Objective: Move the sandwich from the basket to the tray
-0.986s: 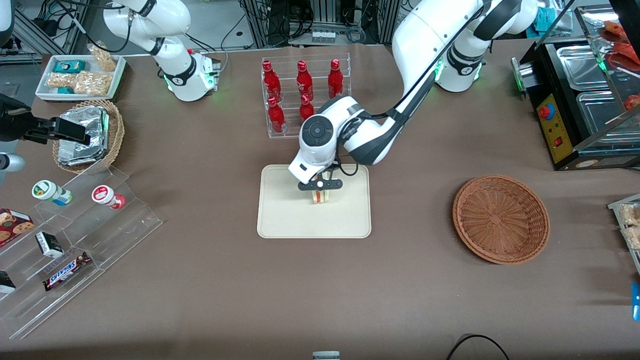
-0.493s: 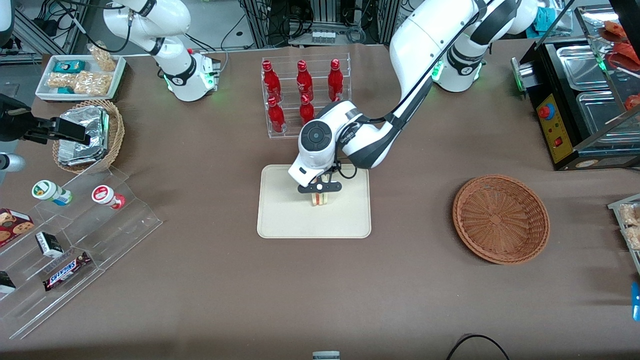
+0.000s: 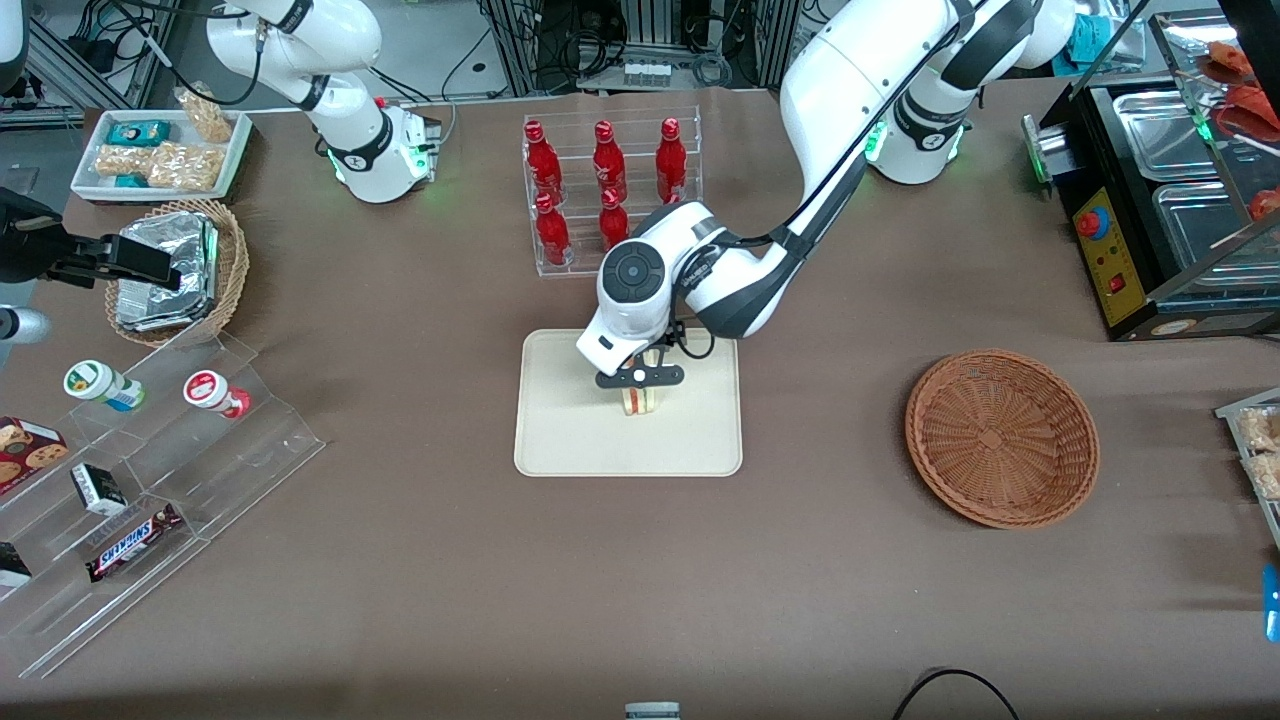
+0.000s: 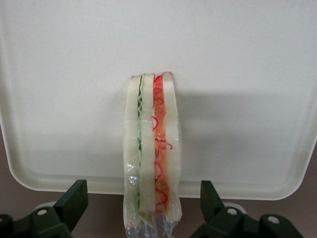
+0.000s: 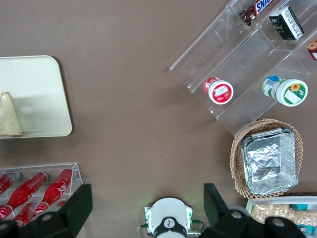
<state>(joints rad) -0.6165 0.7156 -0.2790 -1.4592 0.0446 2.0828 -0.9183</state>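
The sandwich [image 3: 640, 400] stands on its edge on the cream tray [image 3: 570, 425], its wrapped end pointing up. My left gripper [image 3: 640, 378] hovers just above it and is open. In the left wrist view both fingers [image 4: 74, 198] stand well clear of the sandwich [image 4: 151, 148], one on each side, and the tray [image 4: 237, 74] lies underneath. The reddish-brown basket [image 3: 1002, 436] sits empty toward the working arm's end of the table. The right wrist view also catches the tray [image 5: 34, 94] and the sandwich [image 5: 9, 116].
A clear rack of red bottles [image 3: 607, 190] stands farther from the front camera than the tray, close to my arm. Toward the parked arm's end are a stepped acrylic shelf [image 3: 150, 470], a tan basket of foil packets [image 3: 175, 270] and a white snack bin [image 3: 160, 150].
My left gripper has opened over the tray. Otherwise the scene is the same.
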